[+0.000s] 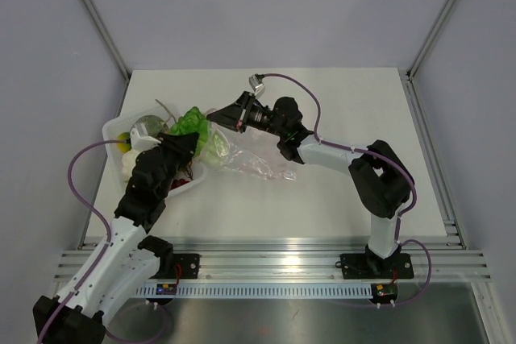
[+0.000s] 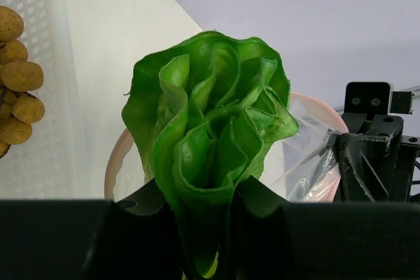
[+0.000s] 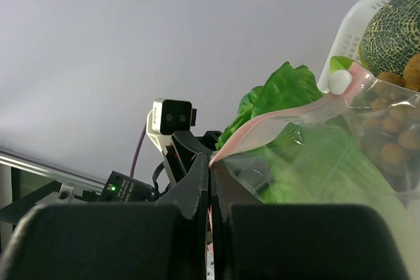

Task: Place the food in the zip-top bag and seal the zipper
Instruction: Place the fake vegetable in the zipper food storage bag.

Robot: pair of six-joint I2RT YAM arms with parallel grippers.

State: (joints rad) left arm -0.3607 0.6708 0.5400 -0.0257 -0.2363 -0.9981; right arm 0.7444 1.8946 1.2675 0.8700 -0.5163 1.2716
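Note:
My left gripper is shut on the stem end of the bright green lettuce, which it holds upright at the bag's mouth; the lettuce also shows in the top view. The clear zip-top bag lies mid-table with its mouth held open. Its pink zipper strip arcs behind the lettuce. My right gripper is shut on that strip at the mouth's upper edge. Green shows through the bag film. Tan-brown balls lie in the white tray.
The white perforated tray stands at the far left with a netted melon and a yellow piece in it. Something dark red lies under my left arm. The two grippers are close together over the bag mouth.

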